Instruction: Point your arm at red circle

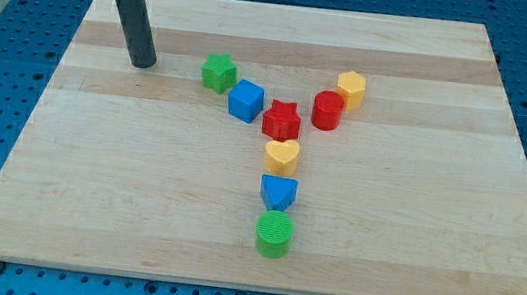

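The red circle (327, 110) is a short red cylinder standing right of the board's middle, touching a yellow hexagon (351, 89) at its upper right. A red star (282, 121) lies just to its left. My tip (142, 63) rests on the board at the upper left, far to the left of the red circle and left of a green star (219, 73).
A blue cube (246, 101) sits between the green star and red star. Below the red star stand a yellow heart (282, 155), a blue triangle-like block (278, 192) and a green circle (274, 232). The wooden board (86, 196) lies on a blue perforated table.
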Controlling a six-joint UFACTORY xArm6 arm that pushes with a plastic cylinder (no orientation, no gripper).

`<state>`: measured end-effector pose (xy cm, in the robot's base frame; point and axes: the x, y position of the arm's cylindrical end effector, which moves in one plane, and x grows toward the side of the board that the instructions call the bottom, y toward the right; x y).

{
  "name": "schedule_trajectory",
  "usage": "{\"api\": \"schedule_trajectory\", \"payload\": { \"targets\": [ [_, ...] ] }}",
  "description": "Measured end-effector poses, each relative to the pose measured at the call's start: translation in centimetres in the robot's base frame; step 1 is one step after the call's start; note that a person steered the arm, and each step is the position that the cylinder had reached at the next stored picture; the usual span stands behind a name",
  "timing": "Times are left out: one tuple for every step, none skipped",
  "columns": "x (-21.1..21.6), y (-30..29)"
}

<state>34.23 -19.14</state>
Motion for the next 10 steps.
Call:
{"api": "schedule_trajectory", "payload": {
  "targets": [
    [0.0,0.0],
    [-1.2,0.3],
    [-4.2,1.7],
    [-5.1,4.7],
    [-6.0,10.4],
    [-5.6,18.8],
    [-5.6,21.3],
    [-3.2,21.3],
    [1.5,21.6],
    [1.5,21.6]
  ]
}}
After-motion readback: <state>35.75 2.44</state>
